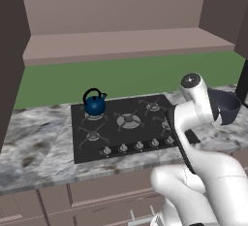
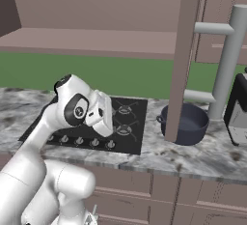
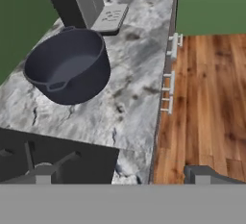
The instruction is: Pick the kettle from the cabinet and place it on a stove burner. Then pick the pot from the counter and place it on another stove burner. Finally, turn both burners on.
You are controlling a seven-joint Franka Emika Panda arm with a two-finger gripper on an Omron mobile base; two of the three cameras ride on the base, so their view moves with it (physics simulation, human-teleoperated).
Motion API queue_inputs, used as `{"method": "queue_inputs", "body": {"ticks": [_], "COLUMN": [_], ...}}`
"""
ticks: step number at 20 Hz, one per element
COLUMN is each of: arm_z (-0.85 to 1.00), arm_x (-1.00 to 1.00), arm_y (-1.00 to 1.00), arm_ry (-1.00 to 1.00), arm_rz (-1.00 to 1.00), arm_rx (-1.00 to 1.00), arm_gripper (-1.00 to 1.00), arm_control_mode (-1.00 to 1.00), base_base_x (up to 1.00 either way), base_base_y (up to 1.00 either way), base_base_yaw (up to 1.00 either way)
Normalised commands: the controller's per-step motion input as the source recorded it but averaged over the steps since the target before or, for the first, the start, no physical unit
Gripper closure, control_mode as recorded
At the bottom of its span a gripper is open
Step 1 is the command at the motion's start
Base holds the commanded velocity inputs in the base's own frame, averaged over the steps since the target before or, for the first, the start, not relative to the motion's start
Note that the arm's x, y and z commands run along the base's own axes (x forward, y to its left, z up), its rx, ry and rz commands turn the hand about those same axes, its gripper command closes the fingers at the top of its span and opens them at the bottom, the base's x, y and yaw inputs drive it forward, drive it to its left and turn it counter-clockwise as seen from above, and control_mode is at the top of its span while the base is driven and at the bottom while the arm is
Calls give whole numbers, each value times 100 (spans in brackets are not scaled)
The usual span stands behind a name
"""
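The small blue kettle (image 1: 94, 104) stands on the back-left burner (image 1: 93, 117) of the black cooktop (image 1: 121, 125), below the mauve cabinet (image 1: 126, 43), whose shelf is bare. The wide dark pot (image 2: 185, 122) (image 3: 67, 67) (image 1: 225, 106) rests on the marble counter (image 1: 34, 142) (image 3: 129, 88) to the right of the cooktop. My gripper (image 3: 122, 177) hovers over the cooktop's right edge, short of the pot and looking toward it. It is open, the fingertips (image 3: 43, 172) far apart with nothing between them. In the right base view the white hand (image 2: 99, 115) hangs above the knobs (image 2: 79, 142).
An open cabinet door (image 2: 185, 60) stands edge-on in front of the pot. A grey appliance (image 3: 98, 4) (image 2: 239, 108) sits on the counter just beyond the pot. The counter's front edge with drawer handles (image 3: 170, 81) drops to a wooden floor (image 3: 206, 98).
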Motion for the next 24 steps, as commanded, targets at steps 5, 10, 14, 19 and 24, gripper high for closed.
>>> {"method": "queue_inputs", "body": {"ticks": [5,10,14,19,24], "arm_z": [0,-1,-17,-26,-21], "arm_x": [9,3,0,2,17], "arm_y": [-29,-35,-33,-29,-22], "arm_ry": [7,2,-3,-9,-2], "arm_rz": [-19,-21,-22,-21,-18], "arm_rx": [1,0,0,0,0], "arm_gripper": [-100,-100,-100,-100,-100], "arm_control_mode": [-100,-100,-100,-100,-100], "base_base_x": [0,0,0,0,0], "base_base_y": [0,0,0,0,0], "base_base_yaw": [0,0,0,0,0]}}
